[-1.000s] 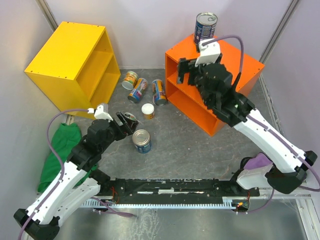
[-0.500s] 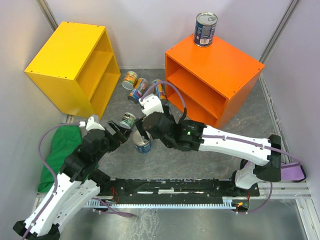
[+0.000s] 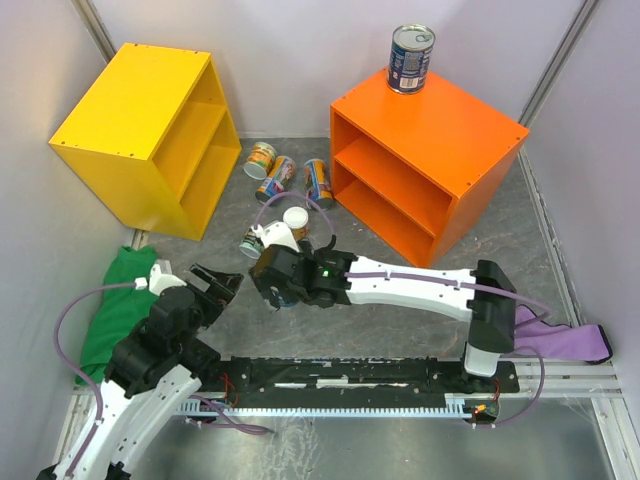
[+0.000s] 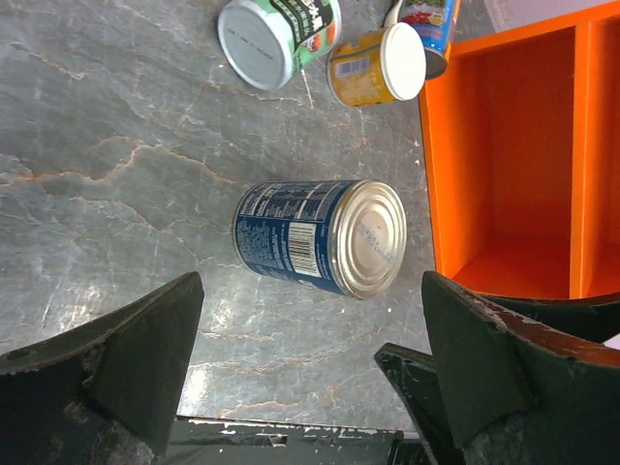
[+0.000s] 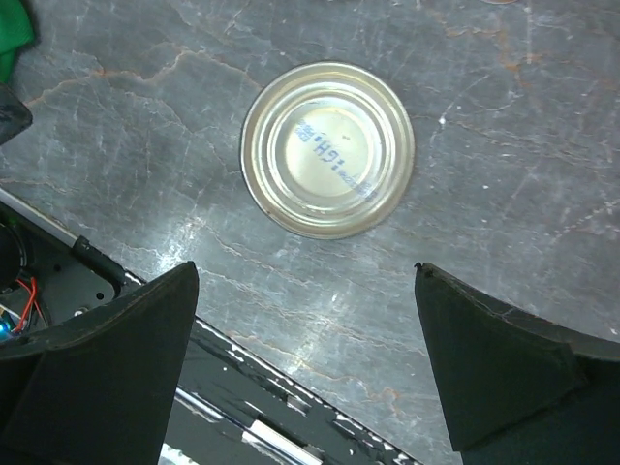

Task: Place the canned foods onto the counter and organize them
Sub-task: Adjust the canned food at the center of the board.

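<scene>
Hovering above the upright blue tin (image 5: 327,150), the right hand (image 5: 302,276) gapes wide, empty: pickup seems the step; next it must lower, grip, then lift it onto the counter (image 3: 440,130).

Bright, even light came from above, with soft shadows. The tabletop (image 5: 194,223) showed sheen; the tin lid (image 5: 327,148) glared faintly.

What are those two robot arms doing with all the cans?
They are tidying cans onto the orange cabinet. One blue-labelled tin already stands on its top. The right gripper hovers, open, straight above a second blue-labelled tin standing on the grey table, not touching it. The left gripper is open too and empty, beside that tin. Five smaller cans wait on the table nearby.
</scene>
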Robot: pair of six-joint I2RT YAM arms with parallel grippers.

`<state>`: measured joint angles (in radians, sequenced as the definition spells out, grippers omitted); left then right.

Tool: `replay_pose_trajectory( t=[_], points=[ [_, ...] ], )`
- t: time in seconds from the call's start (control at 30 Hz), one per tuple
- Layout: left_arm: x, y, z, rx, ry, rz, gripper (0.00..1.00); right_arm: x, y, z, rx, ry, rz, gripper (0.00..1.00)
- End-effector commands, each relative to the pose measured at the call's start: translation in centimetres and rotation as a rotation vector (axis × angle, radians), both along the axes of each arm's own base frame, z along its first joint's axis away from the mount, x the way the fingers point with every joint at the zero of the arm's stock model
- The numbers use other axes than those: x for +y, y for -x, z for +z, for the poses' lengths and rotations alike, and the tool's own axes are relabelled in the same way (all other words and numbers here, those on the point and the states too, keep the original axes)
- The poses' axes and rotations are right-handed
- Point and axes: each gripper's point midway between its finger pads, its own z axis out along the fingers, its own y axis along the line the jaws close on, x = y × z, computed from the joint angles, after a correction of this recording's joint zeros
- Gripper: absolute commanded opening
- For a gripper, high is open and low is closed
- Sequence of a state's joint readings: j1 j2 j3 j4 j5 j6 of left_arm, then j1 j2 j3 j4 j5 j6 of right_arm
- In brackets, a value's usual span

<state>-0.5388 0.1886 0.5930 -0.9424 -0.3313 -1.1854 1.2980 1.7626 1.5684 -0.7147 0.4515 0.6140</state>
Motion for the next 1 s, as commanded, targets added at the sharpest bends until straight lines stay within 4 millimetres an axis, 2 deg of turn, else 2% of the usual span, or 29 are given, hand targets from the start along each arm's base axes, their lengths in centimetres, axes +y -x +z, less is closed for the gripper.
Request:
replay_pose_trajectory(
  t=[0.0, 0.27, 0.47, 0.73, 0.97],
  points=[
    [1.2, 0.2, 0.5, -0.004, 0.022, 0.077, 0.99, 2.8, 0.3, 1.2, 0.035, -0.071, 0.023, 0.99],
    [2.0, 0.7, 1.1, -0.019, 0.012, 0.094, 0.99, 2.9, -1.6, -0.9, 0.084, -0.008, -0.038, 0.99],
    [2.4, 0.8, 1.4, -0.028, -0.002, 0.104, 0.99, 2.1, -2.8, -1.2, 0.081, 0.034, -0.065, 0.99],
    [2.4, 0.5, 1.4, -0.033, -0.004, 0.11, 0.99, 1.7, -2.9, -2.1, 0.124, 0.071, -0.054, 0.99],
    [2.2, 0.3, 1.2, -0.034, 0.008, 0.113, 1.0, 2.1, -2.7, -2.8, 0.17, 0.069, -0.031, 0.99]
  ],
)
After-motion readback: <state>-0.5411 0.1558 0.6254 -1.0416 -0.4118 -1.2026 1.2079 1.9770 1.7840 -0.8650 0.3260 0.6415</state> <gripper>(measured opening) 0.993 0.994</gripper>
